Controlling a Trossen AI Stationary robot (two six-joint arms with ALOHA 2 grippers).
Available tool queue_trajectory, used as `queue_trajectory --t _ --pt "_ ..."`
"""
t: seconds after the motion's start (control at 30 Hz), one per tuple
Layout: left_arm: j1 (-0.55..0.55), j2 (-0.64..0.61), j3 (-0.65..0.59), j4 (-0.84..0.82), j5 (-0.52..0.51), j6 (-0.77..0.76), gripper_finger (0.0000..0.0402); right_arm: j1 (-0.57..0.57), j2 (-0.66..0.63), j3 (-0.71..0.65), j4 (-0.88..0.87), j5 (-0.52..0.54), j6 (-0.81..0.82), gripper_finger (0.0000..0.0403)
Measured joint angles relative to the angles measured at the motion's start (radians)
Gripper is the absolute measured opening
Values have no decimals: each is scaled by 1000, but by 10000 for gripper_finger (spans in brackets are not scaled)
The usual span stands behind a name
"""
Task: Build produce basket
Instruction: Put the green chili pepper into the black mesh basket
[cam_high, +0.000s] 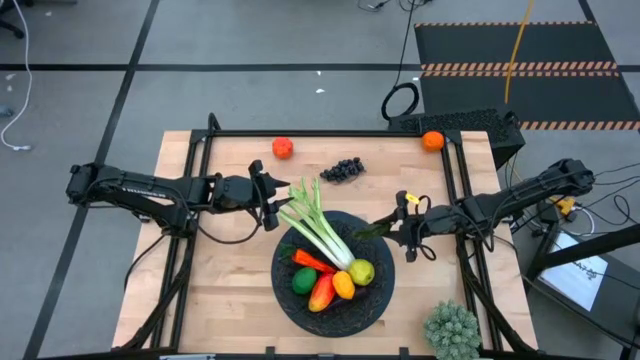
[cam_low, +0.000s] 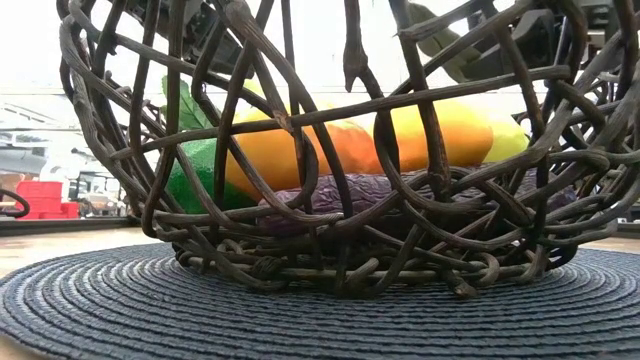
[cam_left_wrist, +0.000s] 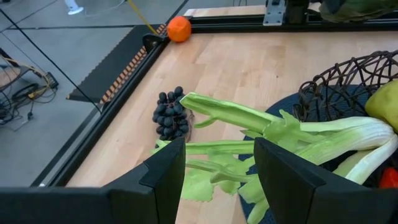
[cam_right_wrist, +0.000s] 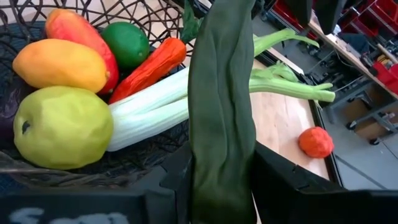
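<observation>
The dark woven basket (cam_high: 290, 310) stands on a round dark mat at the table's near middle. It holds a lime (cam_high: 303, 281), a carrot (cam_high: 315, 262), yellow and orange fruits and a purple eggplant (cam_low: 380, 190). The celery (cam_high: 322, 232) lies with its white end in the basket, and its green leaves (cam_left_wrist: 217, 112) stick out over the far-left rim. My left gripper (cam_high: 278, 207) (cam_left_wrist: 217, 162) is open, one finger on either side of the leaf tips. My right gripper (cam_high: 398, 228) (cam_right_wrist: 221, 168) is at the basket's right rim, shut on a dark green pickle (cam_right_wrist: 221, 93). My right gripper pinches the pickle between its two fingers (cam_right_wrist: 273, 180) near the pickle's end (cam_right_wrist: 221, 186) closest to the wrist. It comes level from the table's right. The pickle (cam_high: 372, 231) runs on forward along the fingers, lifted clear, its free end over the basket's right rim.
Dark grapes (cam_high: 343, 169) and a red tomato (cam_high: 283, 147) lie on the table beyond the basket. An orange (cam_high: 432, 141) sits at the far right corner. A pale-green spiky clump (cam_high: 452, 330) stands at the near right edge. Black frame rails (cam_high: 330, 133) border the tabletop.
</observation>
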Motion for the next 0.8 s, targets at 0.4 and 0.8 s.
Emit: queue_trajectory --t 0.4,0.8 --pt "0 0 0 0 0 5 191 0 0 0 0 0 84 123" --pt "0 0 0 -1 0 6 191 -3 0 0 11 0 278 125"
